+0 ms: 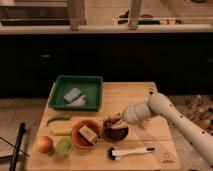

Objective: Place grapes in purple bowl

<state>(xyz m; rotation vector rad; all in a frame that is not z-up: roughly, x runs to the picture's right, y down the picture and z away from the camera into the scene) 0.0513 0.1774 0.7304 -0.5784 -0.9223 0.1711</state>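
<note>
The purple bowl [118, 134] stands on the wooden table [127, 97], right of the orange bowl [75, 131]. My gripper [113, 121] comes in from the right on the white arm [165, 111]. It hangs just over the purple bowl's far rim and covers part of the bowl's inside. I can make out the grapes at the gripper's tips.
A green tray [57, 93] with a grey sponge [73, 94] sits at the back left. A pale beige block lies in the orange bowl. An orange fruit [45, 144], a lime-green cup [63, 145], a green bean [58, 119] and a black-and-white brush [131, 151] lie nearby.
</note>
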